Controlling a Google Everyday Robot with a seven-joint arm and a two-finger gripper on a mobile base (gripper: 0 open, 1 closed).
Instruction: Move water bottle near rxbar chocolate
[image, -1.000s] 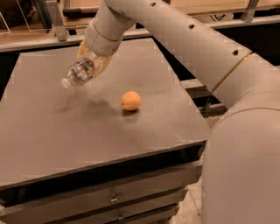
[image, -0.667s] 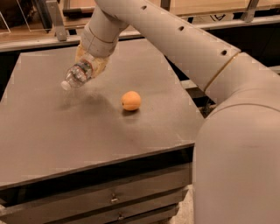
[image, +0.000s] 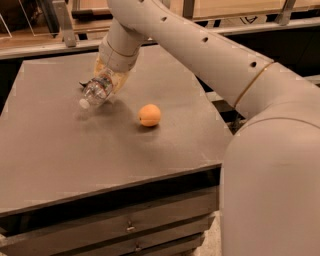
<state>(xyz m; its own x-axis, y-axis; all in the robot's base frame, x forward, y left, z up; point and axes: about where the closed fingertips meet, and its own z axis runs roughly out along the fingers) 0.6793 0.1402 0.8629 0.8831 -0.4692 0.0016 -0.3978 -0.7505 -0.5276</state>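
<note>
The water bottle (image: 97, 90) is clear crinkled plastic with its white cap pointing down-left. It hangs tilted just above the grey table (image: 60, 150), at its far middle, and casts a shadow below. My gripper (image: 109, 74) is shut on the bottle's upper end, under the pale wrist. A small dark sliver (image: 83, 84) peeks out on the table just behind the bottle's left side. It may be the rxbar chocolate, but most of it is hidden by the bottle.
A round orange fruit (image: 149, 115) lies on the table right of the bottle. My big pale arm (image: 240, 75) sweeps across the right side. Drawers (image: 130, 227) sit under the table's front edge. A rail and shelving run behind the table.
The gripper and the bottle have moved slightly right and down, closer to the table. The orange has not moved.
</note>
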